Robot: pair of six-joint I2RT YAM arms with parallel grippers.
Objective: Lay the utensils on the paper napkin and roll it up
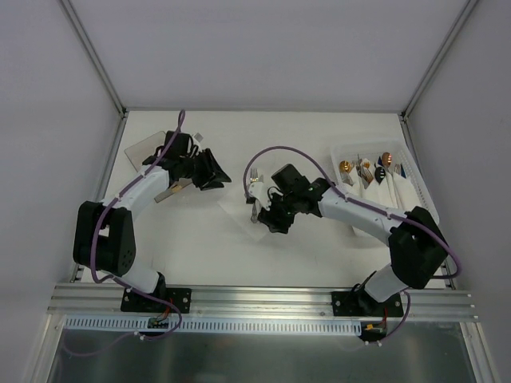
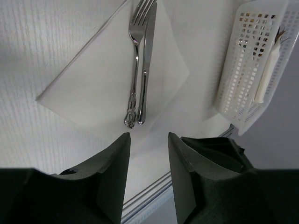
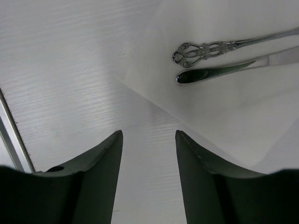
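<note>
The fork (image 2: 135, 56) and knife (image 2: 148, 56) lie side by side on the paper napkin (image 2: 88, 84), mid-way across the counter (image 1: 319, 136). Their long axes run parallel, near to far: tines point away from the arm bases, handles toward them. The left end effector (image 2: 148, 140) and the right end effector (image 3: 148, 137) have jaws apart, holding nothing.

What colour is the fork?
Shiny silver fork, curly patterned handle; clearest in the left wrist view.

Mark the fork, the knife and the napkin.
fork (image 2: 135, 65), left wrist view, on its stem.
knife (image 2: 146, 51), left wrist view, on its blade.
napkin (image 2: 93, 88), left wrist view, bare paper left of the fork.
</note>
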